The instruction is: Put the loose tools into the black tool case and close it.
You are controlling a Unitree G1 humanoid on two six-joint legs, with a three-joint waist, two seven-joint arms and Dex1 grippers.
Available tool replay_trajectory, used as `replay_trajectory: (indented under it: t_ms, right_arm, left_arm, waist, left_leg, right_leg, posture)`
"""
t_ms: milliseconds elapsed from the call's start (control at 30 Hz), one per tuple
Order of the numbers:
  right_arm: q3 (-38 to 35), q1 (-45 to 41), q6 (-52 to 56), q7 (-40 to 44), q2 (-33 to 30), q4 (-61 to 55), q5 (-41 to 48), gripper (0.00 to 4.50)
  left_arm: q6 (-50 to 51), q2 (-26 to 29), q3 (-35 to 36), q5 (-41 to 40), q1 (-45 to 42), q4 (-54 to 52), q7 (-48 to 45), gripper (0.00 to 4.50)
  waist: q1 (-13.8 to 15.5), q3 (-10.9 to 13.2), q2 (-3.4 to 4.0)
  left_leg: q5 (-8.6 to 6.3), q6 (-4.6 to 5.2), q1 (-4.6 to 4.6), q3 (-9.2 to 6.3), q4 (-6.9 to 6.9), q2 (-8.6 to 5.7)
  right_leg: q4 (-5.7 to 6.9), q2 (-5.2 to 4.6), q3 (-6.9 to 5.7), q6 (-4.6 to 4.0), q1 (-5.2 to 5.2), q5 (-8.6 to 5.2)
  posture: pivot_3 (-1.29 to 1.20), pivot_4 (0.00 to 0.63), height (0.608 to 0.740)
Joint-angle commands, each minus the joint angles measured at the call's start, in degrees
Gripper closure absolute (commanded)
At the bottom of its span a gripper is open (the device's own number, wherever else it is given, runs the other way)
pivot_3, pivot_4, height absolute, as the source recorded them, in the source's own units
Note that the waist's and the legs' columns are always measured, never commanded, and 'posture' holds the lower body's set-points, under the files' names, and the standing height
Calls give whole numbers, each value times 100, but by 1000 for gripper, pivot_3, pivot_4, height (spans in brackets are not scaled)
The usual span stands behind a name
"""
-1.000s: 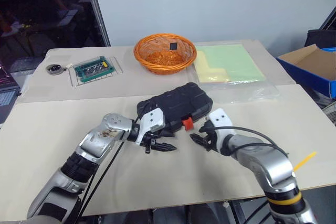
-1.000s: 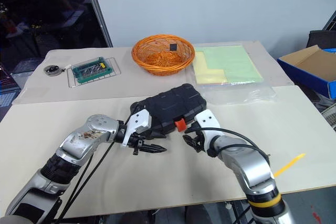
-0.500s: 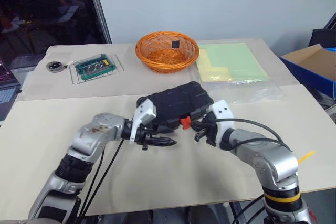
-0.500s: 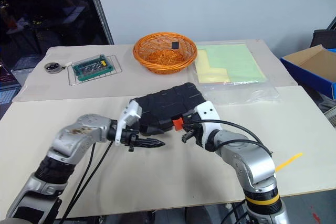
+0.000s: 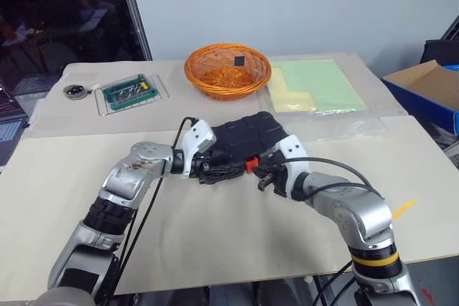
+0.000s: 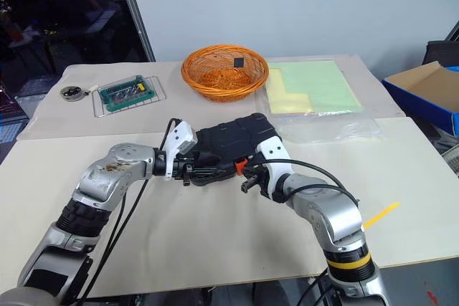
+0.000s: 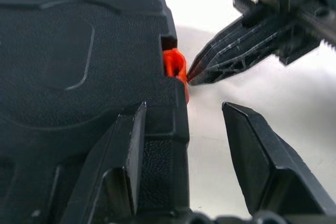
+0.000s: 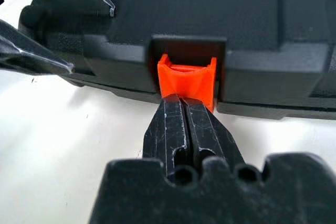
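Observation:
The black tool case (image 5: 247, 134) lies closed on the table's middle, ribbed shell up, with its orange latch (image 5: 250, 165) on the near edge. My right gripper (image 5: 263, 175) is shut, and its joined fingertips (image 8: 181, 103) touch the lower front of the latch (image 8: 186, 80). My left gripper (image 5: 219, 171) is open at the case's near edge, left of the latch. In the left wrist view one of its fingers (image 7: 126, 150) lies over the lid and the other (image 7: 257, 161) over the bare table. The loose tools are out of view.
An orange wicker basket (image 5: 227, 71) stands behind the case. A green circuit board on a clear tray (image 5: 129, 93) and a small round object (image 5: 74, 92) sit at the back left. Green and yellow sheets in plastic (image 5: 315, 85) lie back right, and a cardboard box (image 5: 427, 91) stands beyond the table's right edge.
My right gripper has shut and moved left until its tips meet the orange latch. My left gripper rose and moved forward from the table onto the case's near edge.

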Motion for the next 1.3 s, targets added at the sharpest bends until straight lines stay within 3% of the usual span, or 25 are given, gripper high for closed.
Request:
replay_trajectory:
  t_ms: [33,167,333,467,1067,1300]
  right_arm:
    - [10,-241,-514,-138,111,309,-257,4476]
    - [-64,-15,-423,31,-32,-72,-71,4476]
    - [-217,345,-568,327,-184,-741,225,4476]
    - [-467,408,-1052,152,115,-785,206,4476]
    - [834,368,-2649,182,-97,1050,-1462,4476]
    - [1320,536,-3164,219,-211,1578,-2140,4476]
  left_arm:
    - [122,40,-264,186,156,46,-63,2031]
    - [133,-26,-227,195,214,21,-26,2031]
    - [137,-65,-191,224,271,43,22,2031]
    - [123,-73,-180,246,325,58,40,2031]
    - [98,-66,-176,297,385,82,78,2031]
    - [134,-84,-182,290,418,34,130,2031]
  waist:
    - [-15,0,0]
    - [-7,0,0]
    - [16,0,0]
    - [16,0,0]
    - [-2,-8,-3]
    - [-11,-73,-41]
  left_leg:
    - [0,0,11,3,0,1]
    - [0,0,49,2,0,9]
    - [0,0,33,-2,0,3]
    - [-1,-1,21,-2,-1,-1]
    - [-1,-1,81,-1,-2,6]
    - [-1,-2,98,3,-5,11]
  right_leg:
    - [1,1,2,-1,7,1]
    - [-1,9,1,34,43,-20]
    - [-4,1,1,32,41,-19]
    - [-8,-4,1,8,32,-5]
    - [-9,2,0,47,82,-29]
    - [-9,2,2,49,90,-32]
  posture:
    - [0,150,740]
    - [0,150,740]
    - [0,150,740]
    - [0,150,740]
    - [0,150,740]
    - [0,150,740]
